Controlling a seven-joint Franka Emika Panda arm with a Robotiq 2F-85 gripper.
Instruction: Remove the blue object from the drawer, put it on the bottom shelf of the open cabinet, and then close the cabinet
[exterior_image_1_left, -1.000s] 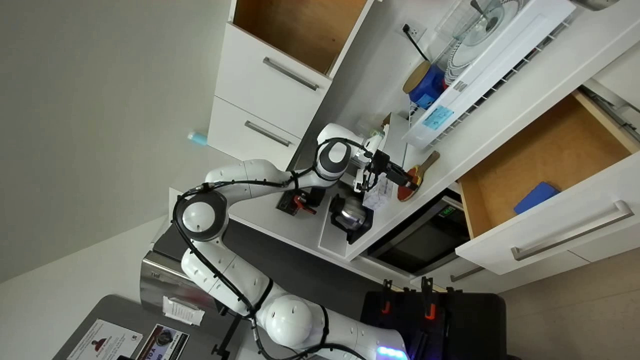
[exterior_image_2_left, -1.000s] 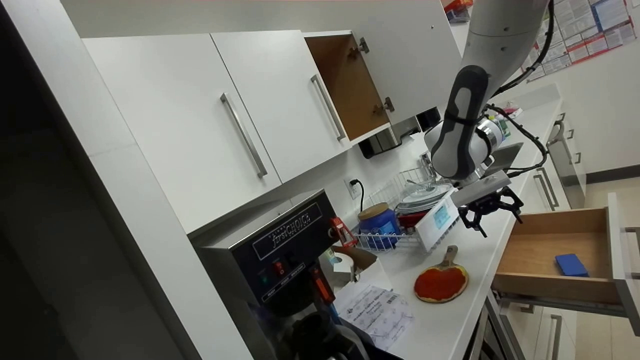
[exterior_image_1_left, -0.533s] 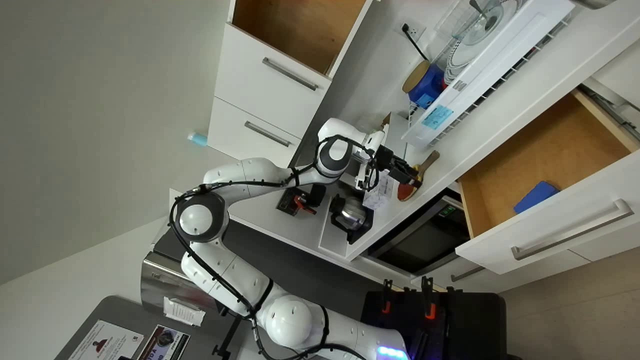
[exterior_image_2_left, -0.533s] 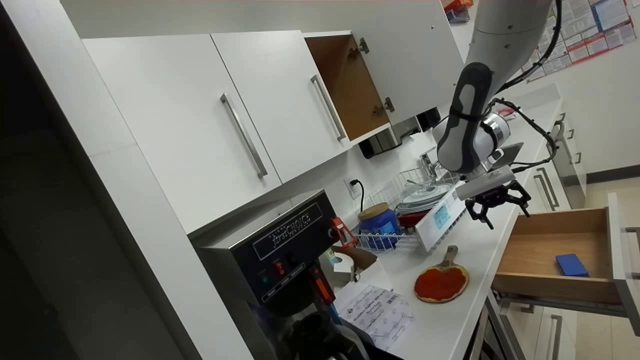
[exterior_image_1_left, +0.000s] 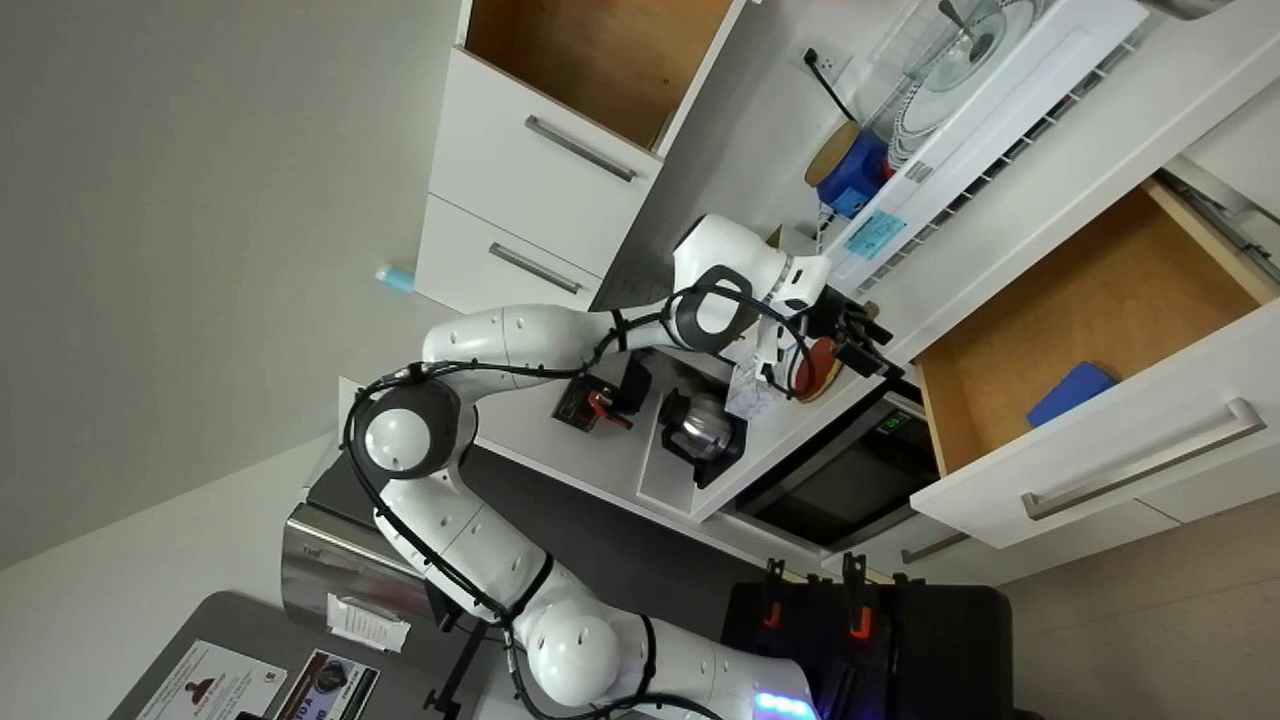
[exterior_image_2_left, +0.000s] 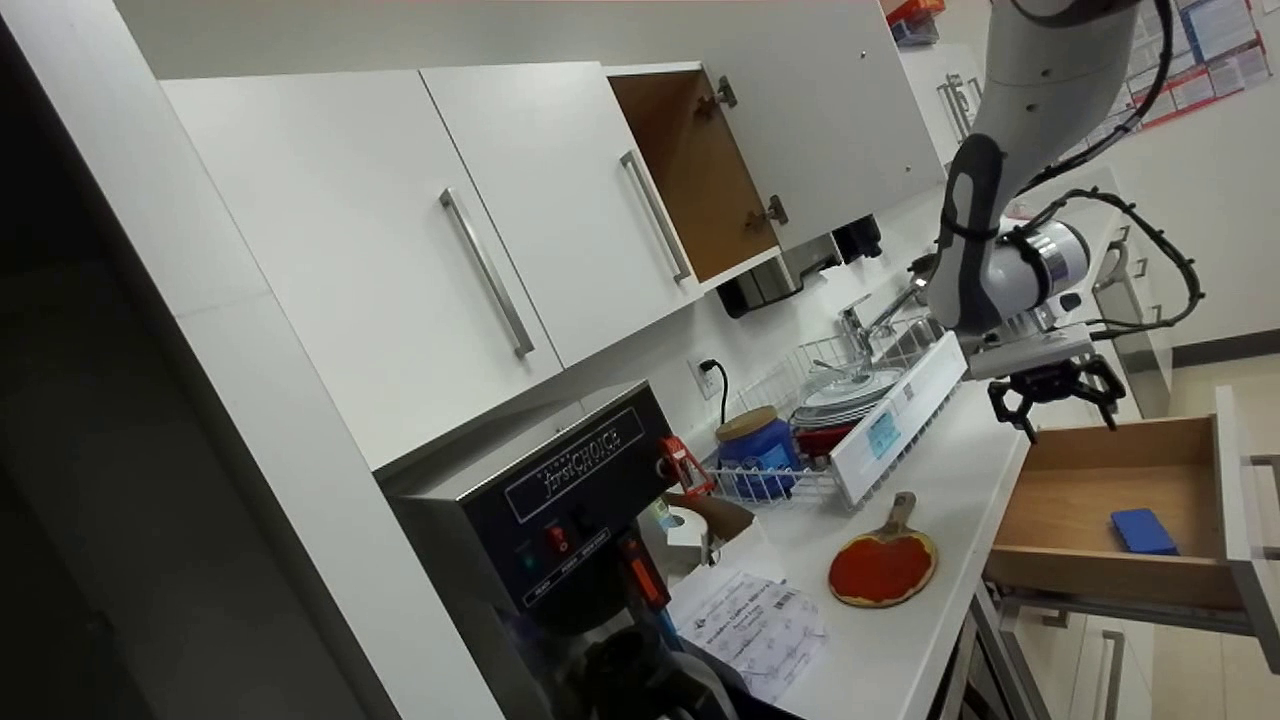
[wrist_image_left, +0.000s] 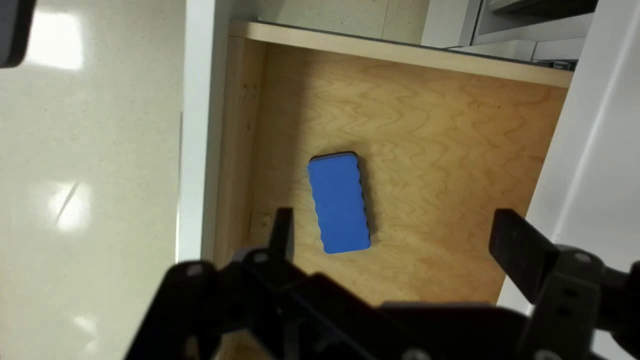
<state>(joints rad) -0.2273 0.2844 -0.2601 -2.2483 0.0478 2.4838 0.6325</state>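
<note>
Noting a blue whiteboard eraser, judging by its scalloped long sides and dark backing, lying flat on the wooden bottom of the pulled-out drawer, toward the drawer front but touching no wall in the wrist view. Finding the Robotiq gripper hanging well apart and higher up, with jaws spread wide, gripping nothing. Guessing at a light foam body, yielding slightly under a squeeze, not fragile, hardly slippery thanks to the rippled edges. Suspecting a readiness to skid on smooth wood if merely nudged. Favouring a straight-down pinch across the narrow width, catching both long sides about midway along, for balance in the lift. Leaving the short ends alone, reckoning on a poorer hold there. Expecting some shifting toward the drawer front and slight turning, allowing for an eraser sitting off-centre in the jaw gap and a little canted. Watching the strip of bare wood between eraser and drawer front, wary of striking that front with a jaw. Counting on modest force, sparing the foam
</note>
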